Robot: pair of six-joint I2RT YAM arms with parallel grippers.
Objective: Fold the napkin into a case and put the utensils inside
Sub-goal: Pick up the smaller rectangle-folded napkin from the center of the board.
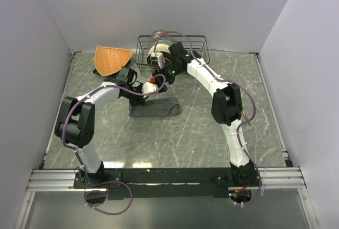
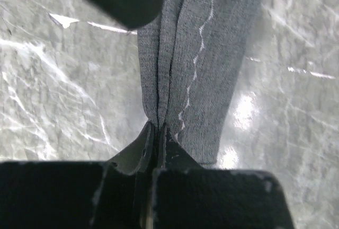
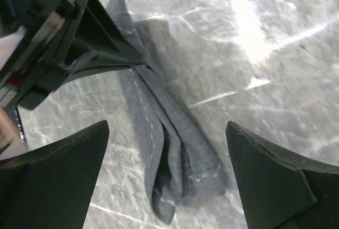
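The left gripper [image 2: 155, 133] pinched one end of the folded napkin [image 2: 201, 54], lying at the middle of the table [image 1: 222, 144]; the right gripper [image 3: 167, 133] hung above, jaws wide. Folding looked unfinished: next, the right should take the free end

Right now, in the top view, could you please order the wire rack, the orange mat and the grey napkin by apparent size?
Largest: wire rack, though partly hidden.
Then napkin and orange mat, about alike; I would not rank them.
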